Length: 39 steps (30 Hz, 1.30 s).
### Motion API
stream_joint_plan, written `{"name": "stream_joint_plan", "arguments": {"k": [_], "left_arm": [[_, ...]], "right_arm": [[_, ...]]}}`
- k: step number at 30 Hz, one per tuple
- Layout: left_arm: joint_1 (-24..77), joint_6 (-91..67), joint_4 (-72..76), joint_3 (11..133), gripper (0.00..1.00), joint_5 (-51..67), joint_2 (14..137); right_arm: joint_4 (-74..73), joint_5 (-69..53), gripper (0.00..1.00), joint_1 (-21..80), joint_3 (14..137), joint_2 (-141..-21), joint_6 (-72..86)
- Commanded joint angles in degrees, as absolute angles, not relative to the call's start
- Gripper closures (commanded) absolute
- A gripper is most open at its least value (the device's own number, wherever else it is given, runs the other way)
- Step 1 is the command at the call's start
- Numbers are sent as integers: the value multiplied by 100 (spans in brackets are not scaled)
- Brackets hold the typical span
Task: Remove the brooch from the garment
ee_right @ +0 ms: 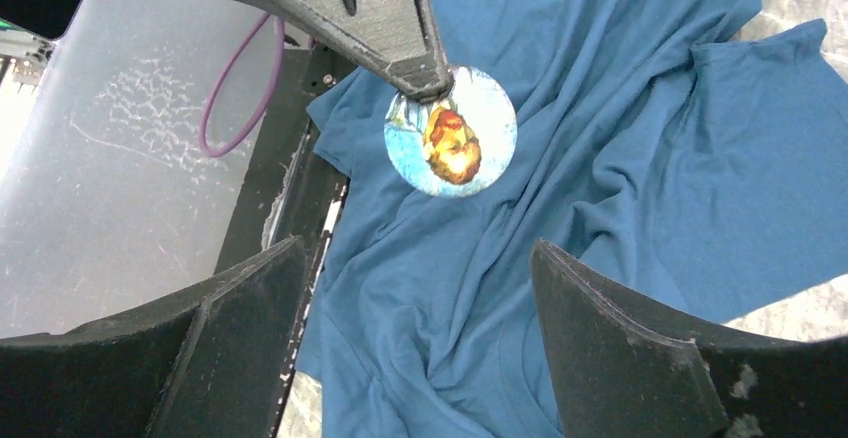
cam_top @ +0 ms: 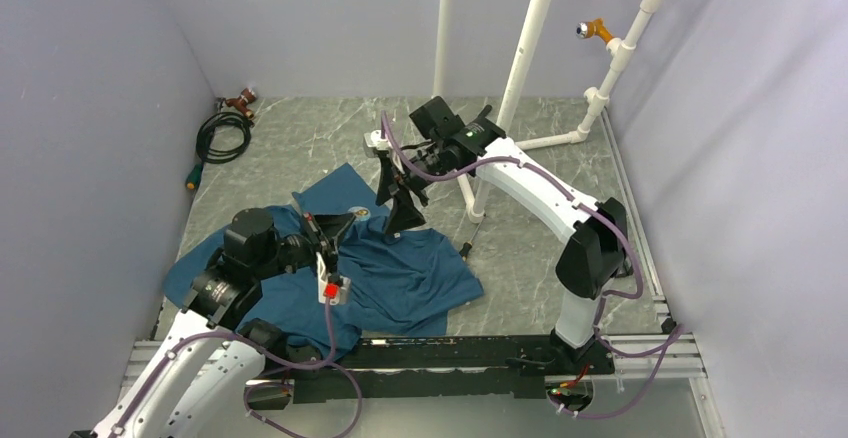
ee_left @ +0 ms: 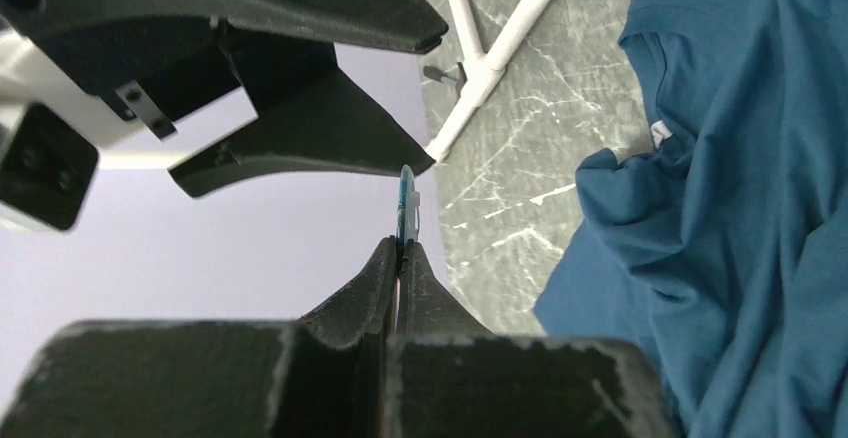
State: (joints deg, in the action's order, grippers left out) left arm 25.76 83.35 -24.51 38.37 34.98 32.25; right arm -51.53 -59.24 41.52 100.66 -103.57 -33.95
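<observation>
Top view: garment [cam_top: 420, 278], soft teal cloth, crumpled, at 7 o'clock on marbled tabletop [cam_top: 520, 258].
Left wrist: left tool [ee_left: 402, 250] clamped on brooch [ee_left: 406, 198], a thin disc seen edge-on.
Right wrist: right tool [ee_right: 420, 278] jaws apart; the round, glossy brooch at 12 o'clock, above the cloth.

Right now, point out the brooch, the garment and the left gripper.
brooch [ee_right: 451, 131], right wrist view, centre of its printed face
garment [ee_right: 620, 188], right wrist view, bare cloth right of the brooch
left gripper [ee_left: 400, 250], left wrist view, between its shut fingertips, pinching the brooch's edge
</observation>
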Motion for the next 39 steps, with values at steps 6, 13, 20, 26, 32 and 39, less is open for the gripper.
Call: {"name": "stream_joint_plan", "arguments": {"k": [6,13,20,26,32,39], "left_arm": [[2948,9497,-2489,3817,100,3323,3102],[3055,9572,-2801,3953,100,3423,3239],[3105,9632,-2848,3981,100,3419,3256],[3128,9752,-2995,3949,100,3445,3209],[3161,9754,-2979,3924,100,3429,3206],[3189,9844,-2952,3901,100,3411,3215]], "right_arm": [[-4638,-5710,17,4402,10066,-10274,-3221],[-4644,-5534,19,4572,10162,-10265,-3334],[-4652,-5486,22,4679,10338,-10415,-3318],[-4747,-5509,25,4711,10470,-10498,-3367],[-4698,-5537,29,4721,10426,-10480,-3408],[-4880,-5553,30,4721,10482,-10614,-3469]]}}
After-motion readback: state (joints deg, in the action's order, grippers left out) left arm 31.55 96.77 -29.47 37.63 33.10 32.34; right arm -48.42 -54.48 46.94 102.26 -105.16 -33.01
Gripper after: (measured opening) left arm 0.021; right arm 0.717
